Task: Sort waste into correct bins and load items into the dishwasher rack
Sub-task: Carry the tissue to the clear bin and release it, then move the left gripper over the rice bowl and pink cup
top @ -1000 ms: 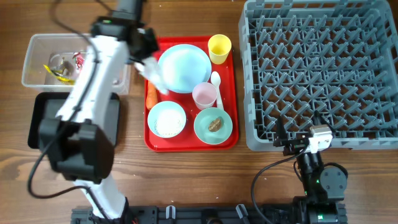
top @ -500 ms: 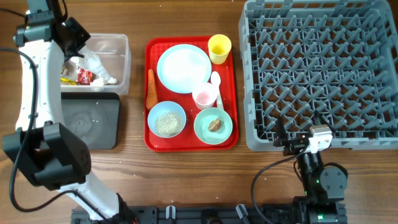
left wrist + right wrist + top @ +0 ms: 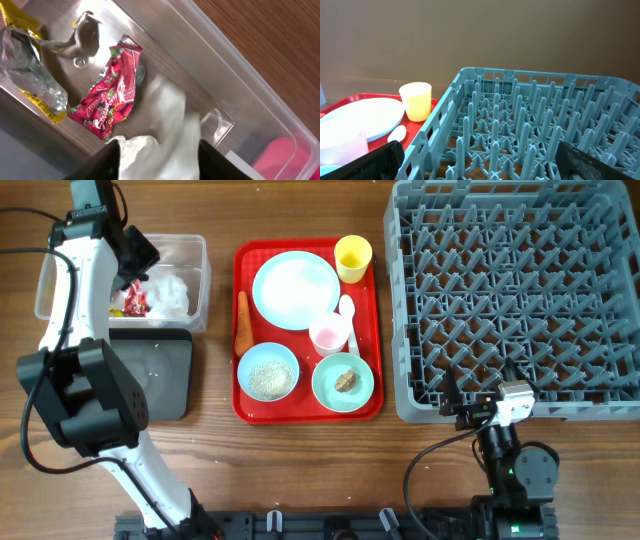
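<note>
Tissue [image 3: 172, 288] now in clear tub [image 3: 190, 238]

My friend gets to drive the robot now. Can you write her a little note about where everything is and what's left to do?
Left gripper: open over the clear tub, with the white tissue right under it.
Right gripper: open, holding nothing, at the near edge of the grey rack.
Done: the tissue, red wrapper and yellow wrapper are in the clear tub.
Left: the carrot, rice bowl and brown lump bowl sit on the red tray. So do the plate, yellow cup, pink cup and spoon. No dishes in the rack yet.
</note>
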